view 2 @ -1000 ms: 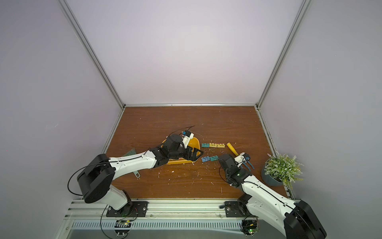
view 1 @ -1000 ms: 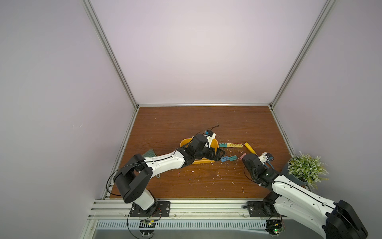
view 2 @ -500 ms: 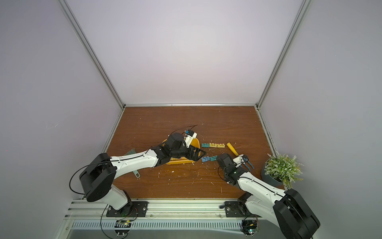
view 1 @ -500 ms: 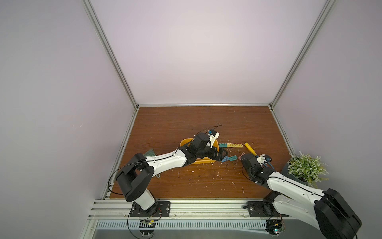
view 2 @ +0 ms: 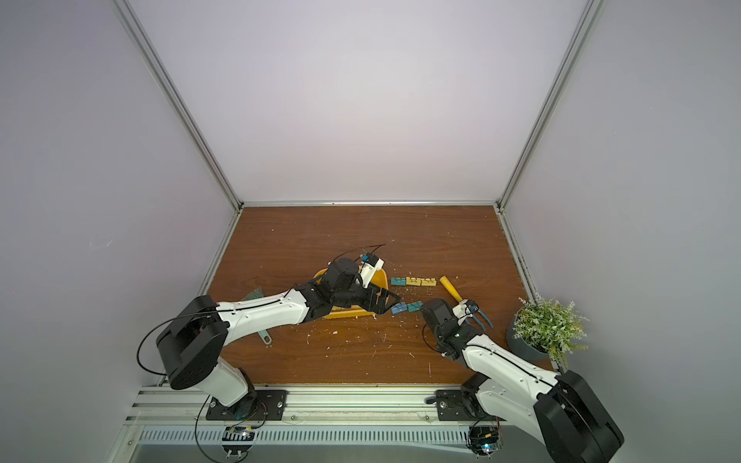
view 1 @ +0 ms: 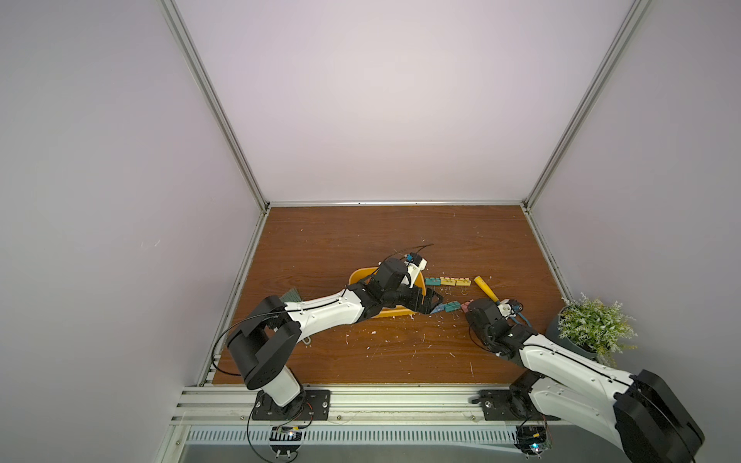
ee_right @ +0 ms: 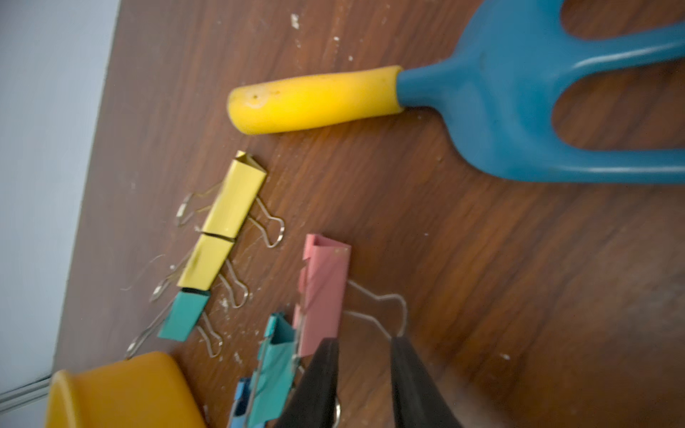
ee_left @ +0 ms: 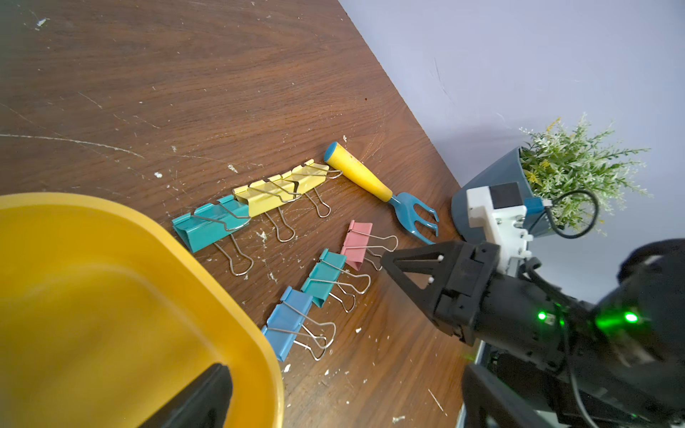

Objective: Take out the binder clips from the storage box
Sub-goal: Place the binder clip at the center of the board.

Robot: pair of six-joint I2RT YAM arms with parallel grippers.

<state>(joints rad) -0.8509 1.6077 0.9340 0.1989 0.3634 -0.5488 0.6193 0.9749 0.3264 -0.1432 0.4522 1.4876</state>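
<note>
Six binder clips [ee_left: 324, 276] sit on the table [ee_left: 185, 74] just beside the tray [ee_left: 222, 281], in two end-to-end rows running from it toward the fork [ee_left: 357, 174]; right gripper [ee_right: 365, 355] is barely open at the handle of the pink clip [ee_right: 322, 292], holding nothing; left gripper [view 1: 434, 301] is wide open and empty over the tray.

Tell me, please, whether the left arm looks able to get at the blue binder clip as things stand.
Probably yes: the open left gripper hangs over the storage box rim, the blue binder clip lies uncovered just beyond it, and the right gripper is by the pink clip.
</note>
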